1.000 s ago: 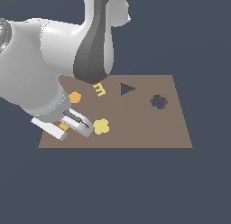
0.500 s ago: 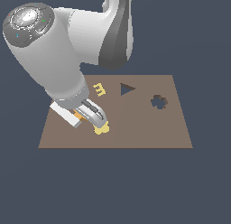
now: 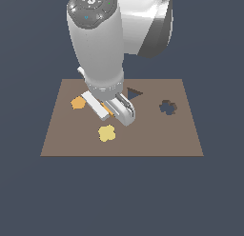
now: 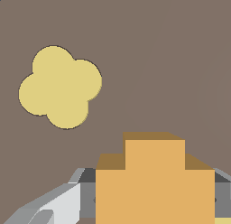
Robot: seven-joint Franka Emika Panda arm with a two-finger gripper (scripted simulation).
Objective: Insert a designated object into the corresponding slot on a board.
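Your exterior view looks down at a slant from off the board's [image 3: 181,135] long edge, far enough back to take in all four corners. Your wrist view faces the board surface from close above. Both share the pale-yellow clover piece [image 3: 107,133] [image 4: 59,86] and the brown surface around it.
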